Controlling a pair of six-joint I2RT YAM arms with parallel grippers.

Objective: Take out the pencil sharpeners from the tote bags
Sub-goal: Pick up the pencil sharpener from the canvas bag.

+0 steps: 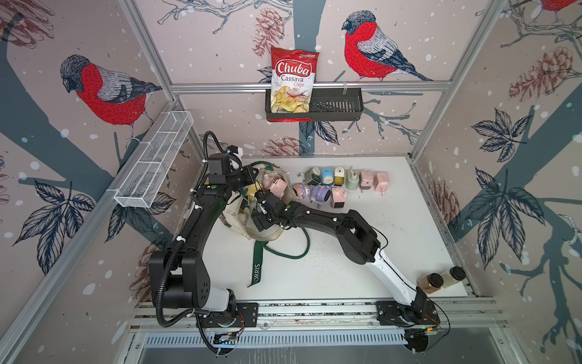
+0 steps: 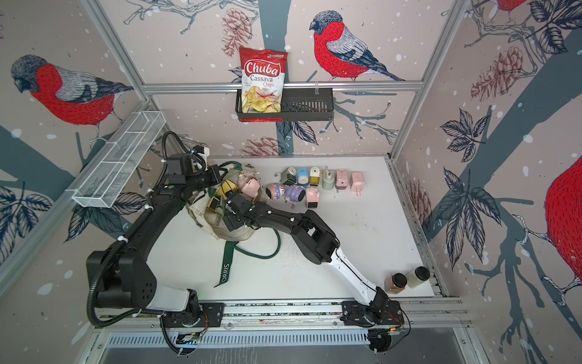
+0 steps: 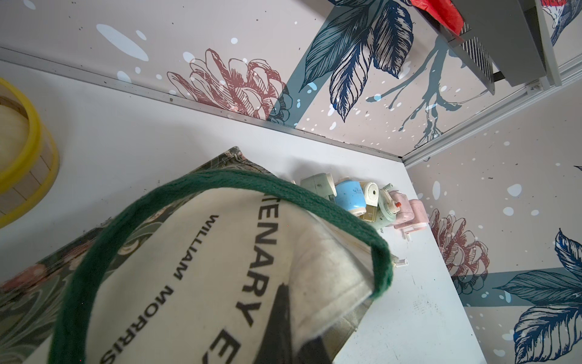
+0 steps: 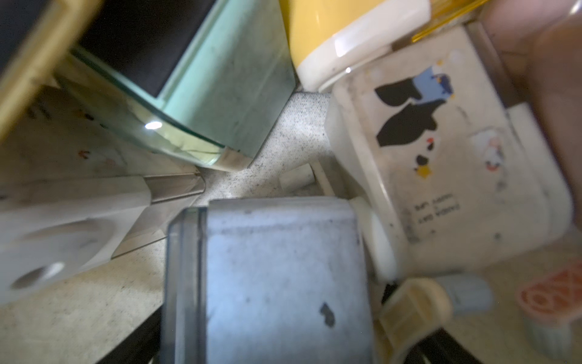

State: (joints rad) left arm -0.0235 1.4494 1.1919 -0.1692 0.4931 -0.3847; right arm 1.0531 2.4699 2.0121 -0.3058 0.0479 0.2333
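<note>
tote bag (image 3: 195, 239) pinched between closed left fingers (image 3: 278, 321).

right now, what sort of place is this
Likely a robot test cell, not a home: an aluminium frame around printed bird walls, and two arms bolted to a rail at a white table.

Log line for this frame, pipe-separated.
left gripper shut on tote bag rim | right gripper open inside bag, over blue-grey sharpener | nine sharpeners on table | more in bag
</note>
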